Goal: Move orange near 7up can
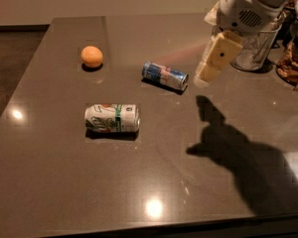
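- Orange (92,56): sits alone at the far left of the table (59,182), apart from both cans, untouched. It is well short of its goal.
- 7up can (112,118): lies on its side nearer the front edge, below the orange; a clear gap lies between them.
- Blue can (164,76): on its side mid-table, between the orange and the gripper.
- Gripper (204,75): hangs above the table at upper right, just beside the blue can, carrying nothing; spread or closed, cannot tell. Judged: on approach, with the pick-up not yet made.

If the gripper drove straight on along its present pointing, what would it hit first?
Probably bare table, just right of the lying blue-and-silver can. The gripper hangs above, angled down-left; depth is unclear, so it might clip that can's end.
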Robot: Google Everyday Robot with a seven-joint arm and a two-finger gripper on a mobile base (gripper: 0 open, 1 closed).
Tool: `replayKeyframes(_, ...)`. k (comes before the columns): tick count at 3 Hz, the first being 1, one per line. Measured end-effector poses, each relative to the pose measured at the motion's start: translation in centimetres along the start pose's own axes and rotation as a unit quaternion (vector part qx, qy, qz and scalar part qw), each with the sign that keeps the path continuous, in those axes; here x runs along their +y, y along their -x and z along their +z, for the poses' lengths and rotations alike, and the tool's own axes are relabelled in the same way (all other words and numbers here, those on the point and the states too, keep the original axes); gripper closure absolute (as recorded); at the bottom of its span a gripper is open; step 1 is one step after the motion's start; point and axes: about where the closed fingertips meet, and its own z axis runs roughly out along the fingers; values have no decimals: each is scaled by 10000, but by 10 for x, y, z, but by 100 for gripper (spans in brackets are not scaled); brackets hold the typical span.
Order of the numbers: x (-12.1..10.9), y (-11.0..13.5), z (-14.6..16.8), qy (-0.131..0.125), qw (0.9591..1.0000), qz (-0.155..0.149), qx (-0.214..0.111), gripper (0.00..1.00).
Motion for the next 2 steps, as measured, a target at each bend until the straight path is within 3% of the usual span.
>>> replayKeyframes(2, -52, 83, 67, 14, 9981, 343, -509, 0)
